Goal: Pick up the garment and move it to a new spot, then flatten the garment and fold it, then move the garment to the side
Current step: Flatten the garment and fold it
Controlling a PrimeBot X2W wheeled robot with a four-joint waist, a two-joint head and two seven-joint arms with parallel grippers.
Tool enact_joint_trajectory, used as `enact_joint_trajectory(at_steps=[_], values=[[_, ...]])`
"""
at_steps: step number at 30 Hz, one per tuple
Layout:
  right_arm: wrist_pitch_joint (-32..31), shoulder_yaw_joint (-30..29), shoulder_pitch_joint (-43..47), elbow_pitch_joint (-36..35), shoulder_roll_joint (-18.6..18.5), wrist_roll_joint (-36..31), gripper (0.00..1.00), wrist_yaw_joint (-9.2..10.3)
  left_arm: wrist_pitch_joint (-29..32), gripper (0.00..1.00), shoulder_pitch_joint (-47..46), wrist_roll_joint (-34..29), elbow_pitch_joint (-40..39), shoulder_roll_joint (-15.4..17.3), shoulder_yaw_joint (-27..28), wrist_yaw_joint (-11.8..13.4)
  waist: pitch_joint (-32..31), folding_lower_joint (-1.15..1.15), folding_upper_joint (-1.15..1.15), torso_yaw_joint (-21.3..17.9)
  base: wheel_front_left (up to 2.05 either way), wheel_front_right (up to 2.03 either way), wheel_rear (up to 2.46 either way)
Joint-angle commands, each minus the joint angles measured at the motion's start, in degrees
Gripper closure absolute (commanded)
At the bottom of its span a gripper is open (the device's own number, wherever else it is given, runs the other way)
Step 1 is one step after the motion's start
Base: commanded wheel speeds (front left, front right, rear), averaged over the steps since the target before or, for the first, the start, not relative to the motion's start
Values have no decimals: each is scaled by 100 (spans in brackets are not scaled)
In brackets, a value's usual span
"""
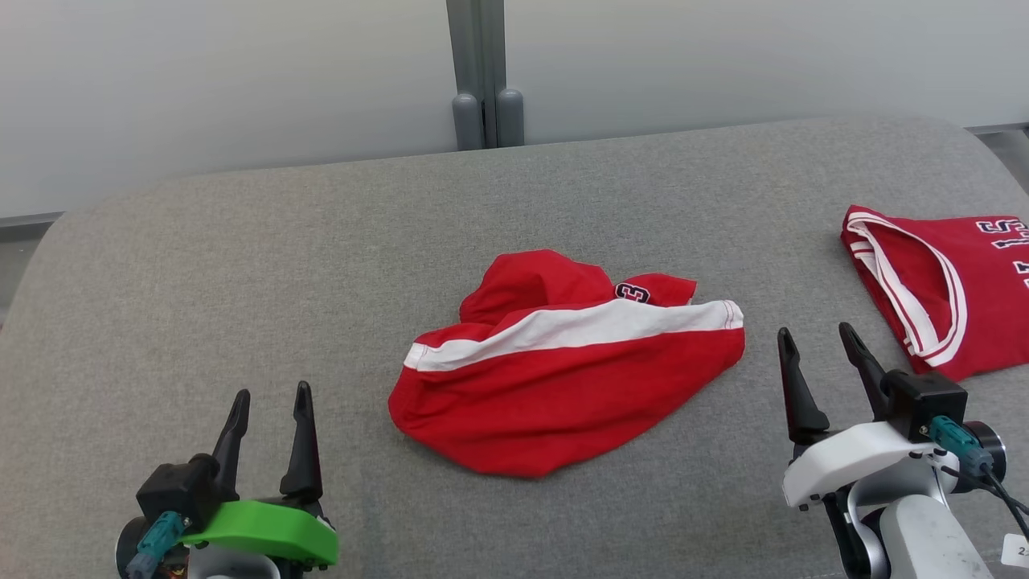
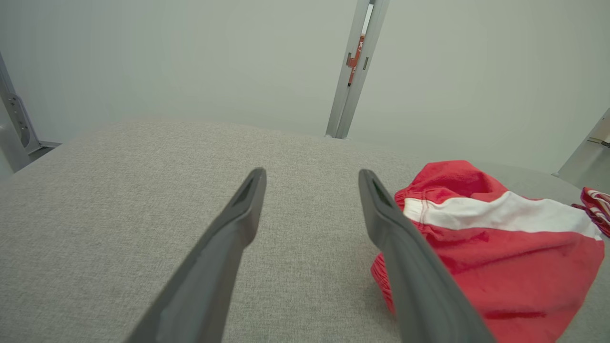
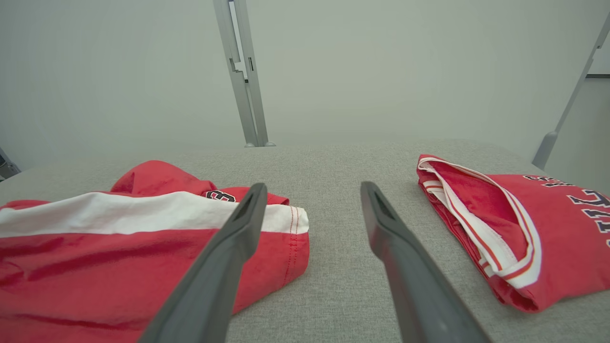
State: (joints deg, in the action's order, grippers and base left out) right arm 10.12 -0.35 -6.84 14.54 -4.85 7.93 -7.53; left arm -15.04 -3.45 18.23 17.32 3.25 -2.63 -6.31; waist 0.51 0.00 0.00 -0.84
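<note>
**Inspector:** Position of the garment?

**Assessor:** The red shorts [image 1: 563, 378] lie crumpled at the middle of the grey worktop [image 1: 201, 281], white stripe uppermost. Their long axis runs side to side, between the two claws.

**Inspector:** State of the claws?

**Assessor:** The left claw [image 1: 272, 392] and the right claw [image 1: 814, 330] both stand with jaws apart, holding nothing and clear of the cloth.

**Inspector:** Which is nearer?

**Assessor:** The right one, in the assessor's judgement. The hemmed end lies just inward of it. The left end lies somewhat further from the left claw. A folded red jersey [image 1: 965, 289] lies beyond the right claw, apart from the shorts.
</note>
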Motion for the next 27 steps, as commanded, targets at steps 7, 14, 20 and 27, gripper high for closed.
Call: enact_joint_trajectory(at_steps=[7, 14, 20, 27], values=[[-22, -4, -39, 39, 1, 53, 0, 8, -15, 0, -143, -117, 112, -16, -10, -70, 2, 0, 0, 9, 0, 0, 0], [-318, 112, -431, 78, -176, 171, 0, 8, 157, 0, -577, 139, 542, 8, -675, -115, 186, 0, 0, 48, 0, 0, 0], [-1498, 382, -1228, 559, -402, 737, 0, 7, 1004, 0, -1324, 847, 814, 240, -1639, -117, 463, 0, 0, 42, 0, 0, 0], [-2614, 764, -1989, 1122, -666, 1291, 0, 4, 1842, 0, -2003, 1323, 1025, 517, -2158, -120, 741, 0, 0, 42, 0, 0, 0]])
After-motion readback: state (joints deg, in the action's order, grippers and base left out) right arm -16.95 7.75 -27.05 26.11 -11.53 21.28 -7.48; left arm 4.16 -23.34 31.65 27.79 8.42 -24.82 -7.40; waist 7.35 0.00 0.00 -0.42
